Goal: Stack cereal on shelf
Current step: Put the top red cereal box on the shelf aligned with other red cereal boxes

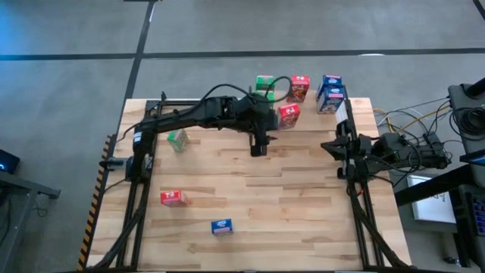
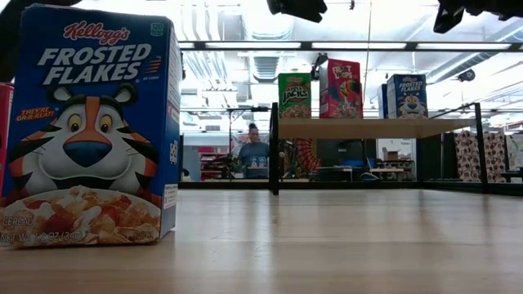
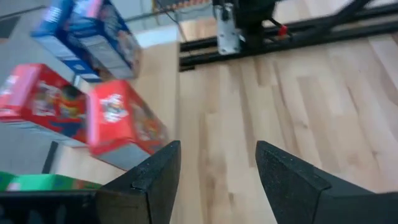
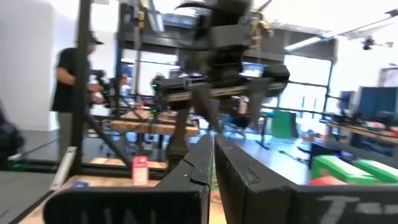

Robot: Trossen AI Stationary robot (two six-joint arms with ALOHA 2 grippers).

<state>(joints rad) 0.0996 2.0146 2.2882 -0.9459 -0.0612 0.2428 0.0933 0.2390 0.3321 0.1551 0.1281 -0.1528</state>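
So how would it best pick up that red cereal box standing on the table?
Probably from straight above, fingers across its two long edges: the red box stands upright and alone on the table, its narrow width fitting the open left gripper.

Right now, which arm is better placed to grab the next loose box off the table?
Left. Its open gripper hangs over mid-table, nearer the loose green box, red box and blue box. The right gripper is shut and parked at the right edge.

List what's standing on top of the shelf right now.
On the shelf, the low view shows a green box, a red box and a blue Frosted Flakes box, all upright. More boxes stand behind them, partly covered; their count is unclear.
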